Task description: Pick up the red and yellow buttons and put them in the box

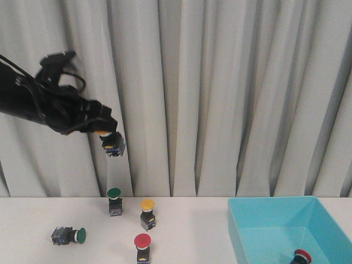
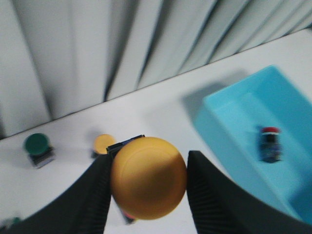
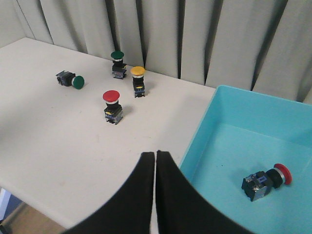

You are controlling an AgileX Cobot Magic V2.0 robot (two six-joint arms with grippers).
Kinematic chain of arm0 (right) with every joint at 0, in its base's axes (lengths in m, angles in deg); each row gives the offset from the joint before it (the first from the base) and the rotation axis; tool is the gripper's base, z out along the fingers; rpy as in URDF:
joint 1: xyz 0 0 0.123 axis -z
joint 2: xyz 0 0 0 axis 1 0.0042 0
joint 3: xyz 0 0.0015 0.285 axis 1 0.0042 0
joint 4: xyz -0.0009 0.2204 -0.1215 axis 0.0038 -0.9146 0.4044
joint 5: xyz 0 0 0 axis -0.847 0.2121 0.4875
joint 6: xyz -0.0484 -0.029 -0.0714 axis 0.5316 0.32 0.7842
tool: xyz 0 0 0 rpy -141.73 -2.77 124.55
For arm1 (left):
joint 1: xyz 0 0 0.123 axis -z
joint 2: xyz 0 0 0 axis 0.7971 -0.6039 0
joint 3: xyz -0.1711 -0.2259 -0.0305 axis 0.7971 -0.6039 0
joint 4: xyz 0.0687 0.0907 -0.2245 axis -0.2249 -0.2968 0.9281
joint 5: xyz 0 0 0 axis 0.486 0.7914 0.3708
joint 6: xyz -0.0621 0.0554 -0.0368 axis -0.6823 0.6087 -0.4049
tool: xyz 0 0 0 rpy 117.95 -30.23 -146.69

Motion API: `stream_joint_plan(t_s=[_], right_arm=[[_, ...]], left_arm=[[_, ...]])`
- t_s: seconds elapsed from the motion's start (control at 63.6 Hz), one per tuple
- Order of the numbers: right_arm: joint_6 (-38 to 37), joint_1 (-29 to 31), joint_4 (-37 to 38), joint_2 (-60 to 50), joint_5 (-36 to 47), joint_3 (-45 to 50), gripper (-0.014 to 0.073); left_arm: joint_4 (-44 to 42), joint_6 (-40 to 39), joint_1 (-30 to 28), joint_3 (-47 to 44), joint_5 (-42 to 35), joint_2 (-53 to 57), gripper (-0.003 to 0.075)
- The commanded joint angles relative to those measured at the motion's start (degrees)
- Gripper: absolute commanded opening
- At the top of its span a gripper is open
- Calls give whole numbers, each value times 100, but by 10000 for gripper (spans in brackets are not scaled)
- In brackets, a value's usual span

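Note:
My left gripper [image 1: 104,131] hangs high above the table's left half, shut on a yellow button [image 1: 113,144]. Its orange-yellow cap [image 2: 148,178] fills the space between the fingers. On the table stand another yellow button [image 1: 147,213] [image 3: 138,80] and a red button [image 1: 142,247] [image 3: 112,106], both upright. The turquoise box [image 1: 275,220] [image 3: 229,141] sits at the right, with one red button [image 1: 301,257] [image 3: 267,181] lying on its side inside. My right gripper [image 3: 155,154] is shut on nothing, over the table beside the box's near wall; it is out of the front view.
A green button [image 1: 114,201] stands upright behind the yellow one. A second green button [image 1: 70,235] lies on its side at the left. A grey curtain [image 1: 220,82] closes off the back of the table.

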Motion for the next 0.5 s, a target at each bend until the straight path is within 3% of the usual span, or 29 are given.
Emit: stream_joint_plan(t_s=[0.0,0.11,0.267,0.488], right_arm=[[67,39,-259,31,403,-146,-4],[285,39,-501,59,635,-157,-4],[1259,39,-1532,377,720,-459,-4],[2697,39,-2646,1558,310,-1792,-4]], left_arm=[[745,7,-8,170,147,583,41],[1383,78,-8,164,589,746,41],[2528,452,-2,164,1166,742,41],[3207,610,8,164,1281,748,41]])
